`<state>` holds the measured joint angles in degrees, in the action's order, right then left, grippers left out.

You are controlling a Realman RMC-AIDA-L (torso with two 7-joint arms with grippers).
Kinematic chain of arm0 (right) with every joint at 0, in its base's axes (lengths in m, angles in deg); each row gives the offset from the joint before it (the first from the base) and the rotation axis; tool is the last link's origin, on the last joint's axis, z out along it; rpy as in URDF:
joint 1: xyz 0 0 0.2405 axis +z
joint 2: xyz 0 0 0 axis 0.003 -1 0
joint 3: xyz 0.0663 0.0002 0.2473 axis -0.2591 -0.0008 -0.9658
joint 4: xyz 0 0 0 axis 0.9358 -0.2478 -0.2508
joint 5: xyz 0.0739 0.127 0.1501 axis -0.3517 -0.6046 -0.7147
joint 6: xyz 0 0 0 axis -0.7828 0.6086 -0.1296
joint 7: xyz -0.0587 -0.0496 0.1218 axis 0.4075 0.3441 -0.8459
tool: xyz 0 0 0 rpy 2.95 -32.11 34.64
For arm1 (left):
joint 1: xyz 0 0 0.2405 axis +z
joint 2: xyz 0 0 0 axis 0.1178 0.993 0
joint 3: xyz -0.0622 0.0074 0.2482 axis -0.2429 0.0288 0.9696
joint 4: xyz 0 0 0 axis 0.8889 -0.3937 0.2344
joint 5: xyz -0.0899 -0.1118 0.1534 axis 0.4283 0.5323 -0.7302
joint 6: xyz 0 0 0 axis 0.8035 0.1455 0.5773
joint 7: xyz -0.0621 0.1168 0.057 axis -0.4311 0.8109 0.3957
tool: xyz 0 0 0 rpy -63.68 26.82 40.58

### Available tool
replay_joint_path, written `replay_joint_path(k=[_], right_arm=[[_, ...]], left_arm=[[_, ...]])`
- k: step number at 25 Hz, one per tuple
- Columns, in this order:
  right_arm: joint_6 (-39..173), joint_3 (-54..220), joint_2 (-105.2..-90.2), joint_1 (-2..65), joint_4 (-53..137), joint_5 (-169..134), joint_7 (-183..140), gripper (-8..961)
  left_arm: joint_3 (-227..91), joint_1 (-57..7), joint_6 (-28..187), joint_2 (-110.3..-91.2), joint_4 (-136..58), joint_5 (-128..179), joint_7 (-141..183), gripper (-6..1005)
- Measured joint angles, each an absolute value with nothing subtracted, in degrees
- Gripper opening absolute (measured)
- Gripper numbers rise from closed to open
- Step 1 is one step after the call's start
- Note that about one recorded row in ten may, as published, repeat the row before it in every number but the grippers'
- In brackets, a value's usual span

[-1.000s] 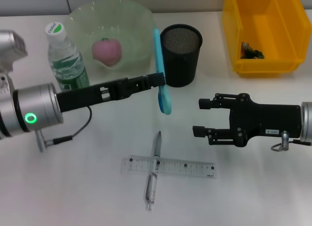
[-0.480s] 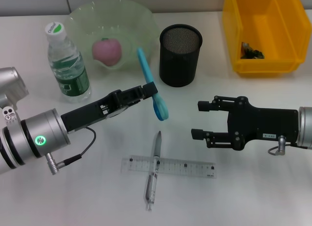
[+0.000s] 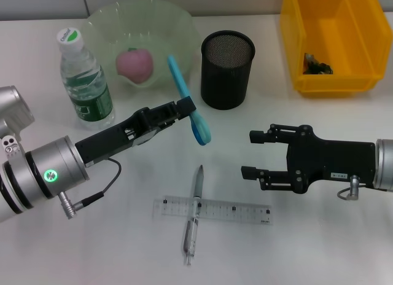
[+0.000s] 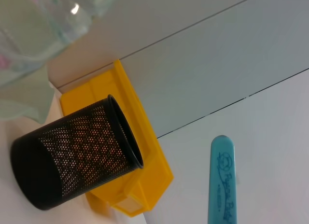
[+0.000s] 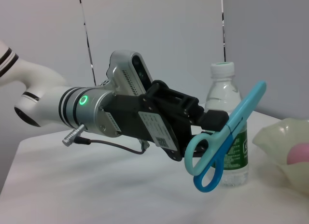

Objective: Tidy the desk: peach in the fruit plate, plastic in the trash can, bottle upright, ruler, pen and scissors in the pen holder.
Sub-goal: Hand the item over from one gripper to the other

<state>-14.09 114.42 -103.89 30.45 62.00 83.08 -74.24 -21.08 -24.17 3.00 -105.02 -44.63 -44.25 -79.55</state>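
one pair of blue scissors is off the desk, pinched by the left gripper, whose fingers are closed on it just above the handle loops; the blades angle up toward the fruit plate and the loops hang lower, beside the one black mesh pen holder but apart from it. the right wrist view shows the same hold, with the loops below the fingers and the closed blades rising past the bottle. the right gripper hovers over the desk to the right of the pen, its two fingers spread wide and holding nothing. one pink peach sits in the pale green fruit plate. one water bottle with a green label stands upright beside the plate. one pen lies across one clear ruler on the desk in front, the two touching. one yellow bin stands at the far right with a small dark scrap inside.
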Motion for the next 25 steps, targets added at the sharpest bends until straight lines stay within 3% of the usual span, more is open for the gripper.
replay_joint_path(k=[25], right_arm=[[-10.3, 113.4, -104.59, 30.4, 42.9, 64.5, -52.3, 728]], left_arm=[[-31.4, -28.1, 3.7, -105.02, -25.8, -37.1, -67.7, 251]])
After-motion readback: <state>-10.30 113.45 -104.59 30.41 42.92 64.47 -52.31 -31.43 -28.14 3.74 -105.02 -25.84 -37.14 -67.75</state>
